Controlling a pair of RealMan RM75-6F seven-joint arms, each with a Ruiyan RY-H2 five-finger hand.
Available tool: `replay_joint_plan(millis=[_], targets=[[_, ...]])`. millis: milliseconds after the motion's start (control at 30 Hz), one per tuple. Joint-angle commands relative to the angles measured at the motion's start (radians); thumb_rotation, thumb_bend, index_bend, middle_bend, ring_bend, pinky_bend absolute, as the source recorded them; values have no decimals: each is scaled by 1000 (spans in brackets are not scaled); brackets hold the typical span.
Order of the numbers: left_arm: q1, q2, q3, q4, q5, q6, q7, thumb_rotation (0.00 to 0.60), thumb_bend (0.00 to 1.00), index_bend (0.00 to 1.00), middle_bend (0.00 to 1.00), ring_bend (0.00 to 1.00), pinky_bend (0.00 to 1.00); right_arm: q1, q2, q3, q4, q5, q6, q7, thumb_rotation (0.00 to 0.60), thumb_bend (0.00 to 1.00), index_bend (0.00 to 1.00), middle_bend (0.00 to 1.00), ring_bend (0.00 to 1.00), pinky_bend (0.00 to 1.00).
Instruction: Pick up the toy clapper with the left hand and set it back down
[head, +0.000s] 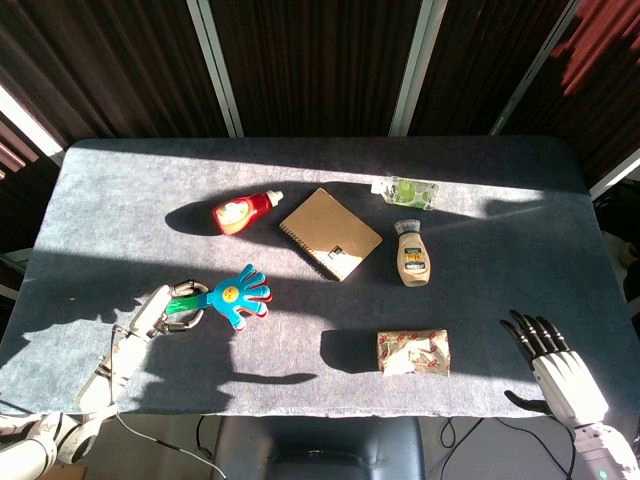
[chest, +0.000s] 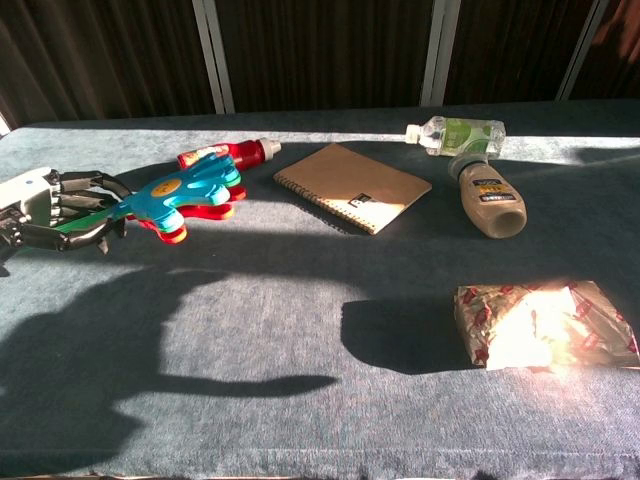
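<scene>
The toy clapper (head: 236, 296) (chest: 186, 194) has blue, red and yellow hand-shaped paddles on a green handle. My left hand (head: 160, 313) (chest: 50, 211) grips the green handle and holds the clapper lifted off the table, its paddles pointing right and tilted up. In the chest view the paddles cover part of the red bottle behind. My right hand (head: 553, 360) hovers open near the table's front right corner, fingers spread, holding nothing; only the head view shows it.
A red ketchup bottle (head: 243, 210) (chest: 232, 154) lies behind the clapper. A brown spiral notebook (head: 330, 234) (chest: 352, 187) sits mid-table. A tan sauce bottle (head: 412, 256) (chest: 489, 196) and a clear green-labelled bottle (head: 408, 191) (chest: 457, 134) lie right. A wrapped packet (head: 413, 352) (chest: 543, 324) lies front right.
</scene>
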Motion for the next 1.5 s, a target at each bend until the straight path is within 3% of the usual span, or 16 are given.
replay_joint_plan(millis=[33, 267, 433, 500, 600, 700, 800, 933, 1000, 1167, 1300, 1367, 1500], targets=[[18, 8, -19, -11, 8, 97, -230, 600, 712, 781, 728, 438, 629, 0, 1, -1, -1, -1, -1, 0, 600, 224, 0, 0, 0, 0], [51, 28, -96, -56, -26, 244, -368, 600, 712, 782, 728, 430, 637, 2, 0, -5, -4, -1, -10, -4, 600, 224, 0, 0, 0, 0], [100, 77, -258, -211, -131, 400, -549, 600, 713, 781, 728, 428, 647, 4, 0, -6, -6, 0, -15, -4, 600, 224, 0, 0, 0, 0], [116, 109, -292, -254, -154, 411, -617, 600, 714, 778, 729, 424, 646, 4, 1, -6, -6, 0, -15, -3, 600, 224, 0, 0, 0, 0], [123, 131, -264, -246, -117, 404, -611, 600, 715, 777, 729, 424, 647, 4, 1, -5, -5, 2, -14, -2, 600, 224, 0, 0, 0, 0], [107, 138, -158, -185, -1, 362, -546, 600, 713, 777, 730, 423, 652, 5, 1, -6, -6, 1, -17, -3, 600, 224, 0, 0, 0, 0], [62, 144, -24, -90, 121, 247, -457, 600, 707, 777, 730, 424, 654, 3, 2, -8, -8, -3, -13, -3, 600, 224, 0, 0, 0, 0], [-13, 173, 104, -38, 216, 80, -441, 600, 708, 774, 731, 425, 654, 3, 4, -9, -9, -5, -13, -2, 600, 224, 0, 0, 0, 0], [-36, 181, 127, -36, 221, 29, -436, 600, 710, 771, 734, 427, 656, 3, 4, -10, -9, -6, -12, -1, 600, 224, 0, 0, 0, 0], [-39, 193, 99, -87, 162, 58, -508, 600, 711, 770, 739, 431, 659, 4, 3, -9, -8, -4, -15, -2, 600, 224, 0, 0, 0, 0], [25, 151, -34, -151, 11, 216, -722, 600, 708, 769, 741, 431, 643, 5, 2, -11, -8, -5, -19, -4, 600, 224, 0, 0, 0, 0], [54, 151, -97, -199, -50, 280, -889, 600, 707, 769, 743, 430, 634, 4, 2, -11, -9, -5, -18, -5, 600, 224, 0, 0, 0, 0], [82, 170, -138, -243, -58, 349, -1012, 600, 705, 769, 743, 427, 628, 4, 1, -11, -9, -4, -19, -7, 600, 224, 0, 0, 0, 0]])
